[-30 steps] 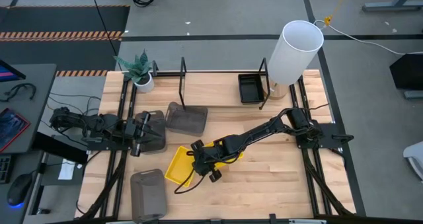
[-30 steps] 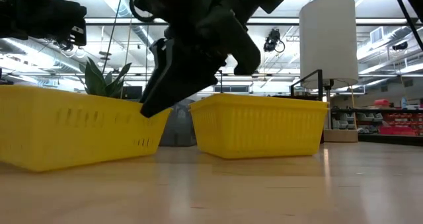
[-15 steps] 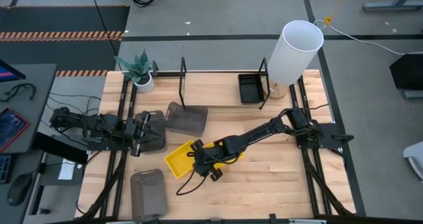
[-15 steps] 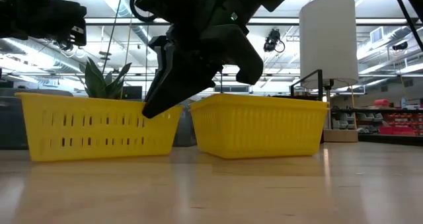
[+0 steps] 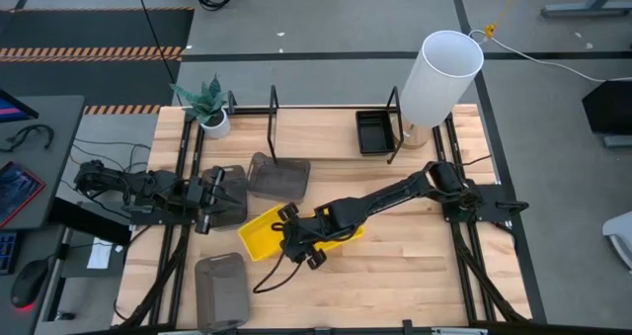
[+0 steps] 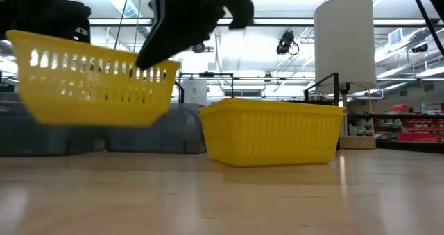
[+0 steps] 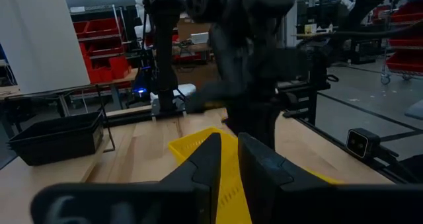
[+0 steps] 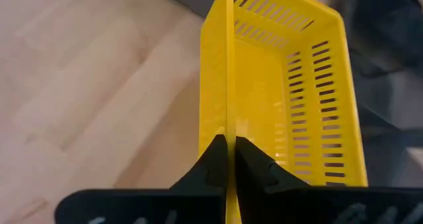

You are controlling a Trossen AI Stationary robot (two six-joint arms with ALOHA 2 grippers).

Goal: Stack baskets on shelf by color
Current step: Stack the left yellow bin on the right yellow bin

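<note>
Presently, a grey basket (image 5: 219, 289) lies at the desk's (image 5: 415, 266) near edge. Beyond it, the right gripper (image 5: 286, 238) reaches across the desk, arm stretched low, jaws pinched on the wall of a yellow basket (image 5: 259, 236), which hangs tilted, clear of the desk in the low view. A second yellow basket (image 6: 272, 131) rests on the desk. The left gripper (image 5: 205, 201) lies level at the left, jaws narrow; they hold nothing. Farthest, a black basket (image 5: 374, 131) sits on the shelf (image 5: 273, 108).

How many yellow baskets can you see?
2. One yellow basket is lifted off the table in the right gripper. The other sits on the table to the right of it. More may be hidden.
</note>
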